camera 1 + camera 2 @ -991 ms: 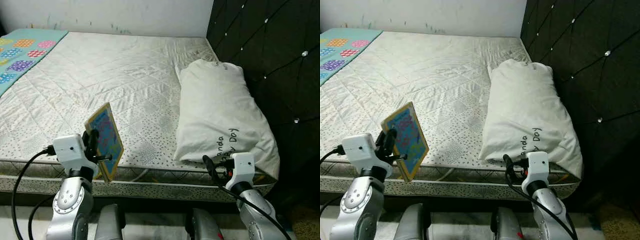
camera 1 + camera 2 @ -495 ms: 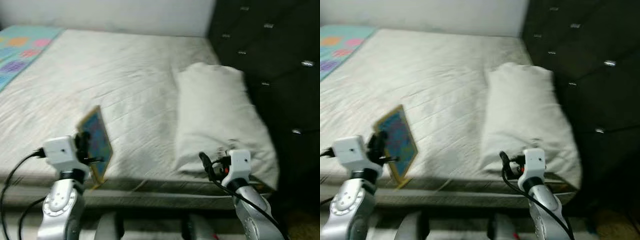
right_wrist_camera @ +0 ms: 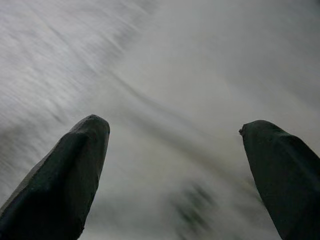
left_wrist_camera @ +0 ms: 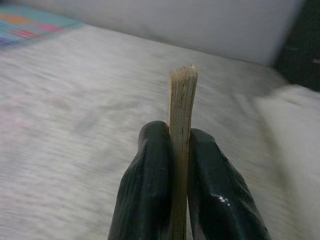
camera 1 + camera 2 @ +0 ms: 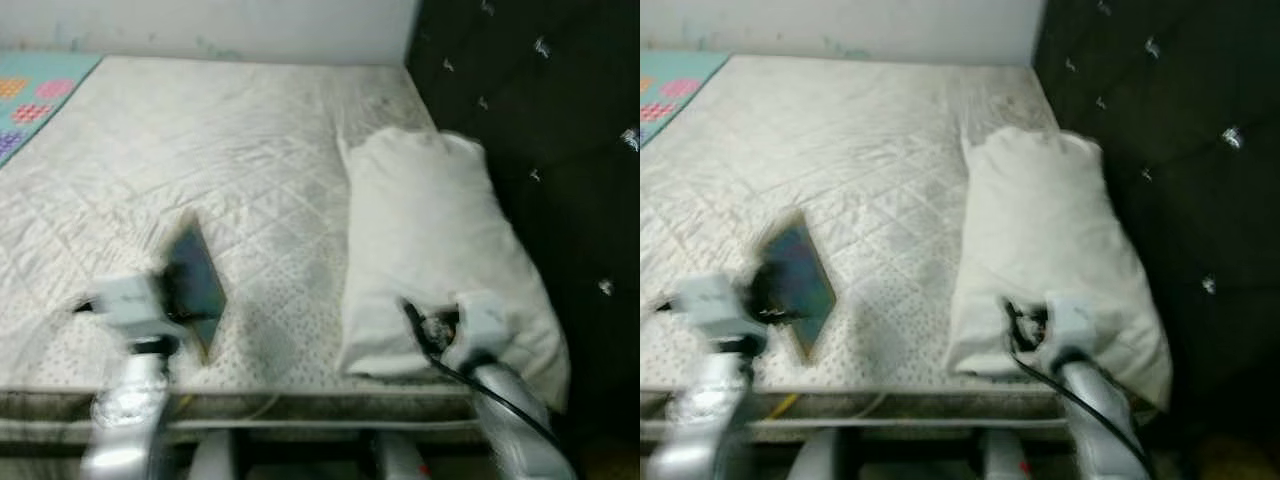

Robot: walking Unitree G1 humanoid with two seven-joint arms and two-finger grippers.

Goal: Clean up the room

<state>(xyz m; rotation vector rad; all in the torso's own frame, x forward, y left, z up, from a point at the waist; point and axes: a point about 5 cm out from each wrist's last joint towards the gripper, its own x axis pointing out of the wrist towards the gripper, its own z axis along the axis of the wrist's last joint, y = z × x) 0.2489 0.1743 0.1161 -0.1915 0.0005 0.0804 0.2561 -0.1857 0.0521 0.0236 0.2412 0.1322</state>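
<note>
Your left gripper [image 4: 178, 165] was clamped on the thin edge of a picture book [image 5: 193, 283], held upright above the mattress's [image 5: 150, 160] near edge for carrying, while your right gripper [image 3: 175, 165] hung open just before the pillow [image 5: 430, 240].

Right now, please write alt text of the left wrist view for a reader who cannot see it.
The left gripper holds a thin book edge-on, its jaws shut on it. Behind it lie a blurred white mattress and a white pillow.

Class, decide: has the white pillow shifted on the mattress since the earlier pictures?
No. The pillow lies against the dark headboard as before; only the camera moved.
</note>
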